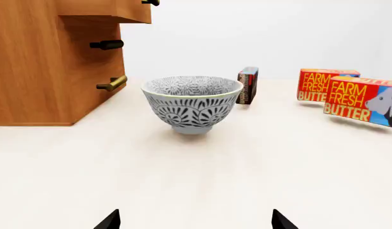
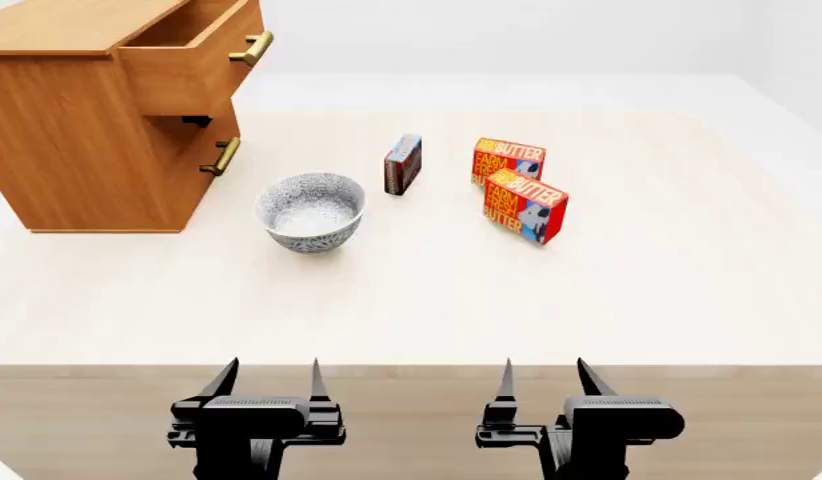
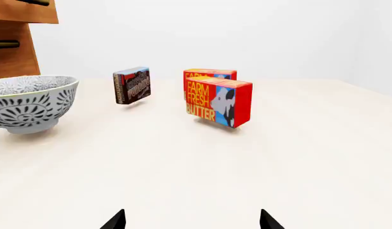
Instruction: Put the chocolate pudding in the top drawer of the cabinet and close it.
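Observation:
The chocolate pudding (image 2: 402, 164) stands on edge on the table, a small dark box with a blue and red face, also seen as the chocolate pudding (image 1: 247, 85) and the chocolate pudding (image 3: 131, 86). The cabinet (image 2: 84, 130) stands at the far left with its top drawer (image 2: 198, 55) pulled out. Both grippers hover at the table's near edge, far from the pudding. My left gripper (image 2: 268, 378) is open and empty. My right gripper (image 2: 542, 376) is open and empty too.
A grey patterned bowl (image 2: 311, 212) sits between the cabinet and the pudding. Two red "FARM FRESH BUTTER" boxes (image 2: 523, 204) stand just right of the pudding. The lower drawer's brass handle (image 2: 224, 156) sticks out from the cabinet front.

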Controlling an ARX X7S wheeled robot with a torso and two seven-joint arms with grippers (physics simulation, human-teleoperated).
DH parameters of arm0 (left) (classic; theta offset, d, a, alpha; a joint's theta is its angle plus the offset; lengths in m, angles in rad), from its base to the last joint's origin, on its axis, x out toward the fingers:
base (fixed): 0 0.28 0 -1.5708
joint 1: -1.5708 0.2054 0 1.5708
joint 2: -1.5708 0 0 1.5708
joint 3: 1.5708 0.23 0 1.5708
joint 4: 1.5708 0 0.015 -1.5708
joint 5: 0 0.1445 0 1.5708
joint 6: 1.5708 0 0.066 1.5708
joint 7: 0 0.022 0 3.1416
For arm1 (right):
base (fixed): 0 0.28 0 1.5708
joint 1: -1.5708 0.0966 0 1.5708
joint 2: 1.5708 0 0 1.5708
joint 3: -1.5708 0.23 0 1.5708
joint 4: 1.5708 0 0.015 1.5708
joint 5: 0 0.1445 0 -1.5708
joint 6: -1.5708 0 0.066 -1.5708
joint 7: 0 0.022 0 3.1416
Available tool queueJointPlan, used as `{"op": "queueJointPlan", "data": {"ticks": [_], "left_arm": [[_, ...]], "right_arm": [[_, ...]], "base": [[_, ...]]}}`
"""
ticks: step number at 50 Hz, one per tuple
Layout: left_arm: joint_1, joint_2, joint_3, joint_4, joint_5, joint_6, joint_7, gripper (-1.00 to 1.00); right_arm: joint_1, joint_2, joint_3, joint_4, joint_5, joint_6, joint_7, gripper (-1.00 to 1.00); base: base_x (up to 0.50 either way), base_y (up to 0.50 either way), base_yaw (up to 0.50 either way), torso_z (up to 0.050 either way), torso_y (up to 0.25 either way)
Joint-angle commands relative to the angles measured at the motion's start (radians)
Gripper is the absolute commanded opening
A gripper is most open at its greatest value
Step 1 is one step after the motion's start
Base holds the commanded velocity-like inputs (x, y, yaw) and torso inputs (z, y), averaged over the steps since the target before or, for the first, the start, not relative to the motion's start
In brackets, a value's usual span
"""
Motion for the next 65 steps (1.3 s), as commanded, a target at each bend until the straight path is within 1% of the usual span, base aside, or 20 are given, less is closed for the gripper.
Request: {"op": "queueJointPlan", "data": {"ticks": [1,6,21,48,62,65], "left_arm": [[0.001,-0.016,0.019,0.001,-0.014,-0.001,-0.019,1.00],[0.002,-0.033,0.041,0.001,-0.035,-0.004,-0.039,1.00],[-0.006,-0.063,0.073,-0.009,-0.077,-0.008,-0.061,1.00],[-0.016,-0.090,0.103,-0.015,-0.122,-0.003,-0.086,1.00],[0.029,-0.100,0.128,0.016,-0.139,0.016,-0.108,1.00],[0.029,-0.103,0.131,0.016,-0.147,0.015,-0.108,1.00]], "right_arm": [[-0.006,0.018,-0.016,-0.006,0.019,-0.001,0.016,1.00],[-0.022,0.042,-0.026,-0.022,0.042,-0.002,0.025,1.00],[-0.027,0.072,-0.056,-0.030,0.063,0.006,0.050,1.00],[-0.021,0.108,-0.094,-0.028,0.091,0.012,0.080,1.00],[-0.017,0.116,-0.114,-0.028,0.100,0.018,0.098,1.00],[-0.018,0.119,-0.116,-0.032,0.105,0.021,0.101,1.00]], "base": [[0.00,0.00,0.00,0.000,0.000],[0.00,0.12,0.00,0.000,0.000],[0.00,0.50,0.00,0.000,0.000],[0.00,0.50,0.00,0.000,0.000],[0.00,0.50,0.00,0.000,0.000],[0.00,0.01,0.00,0.000,0.000]]}}
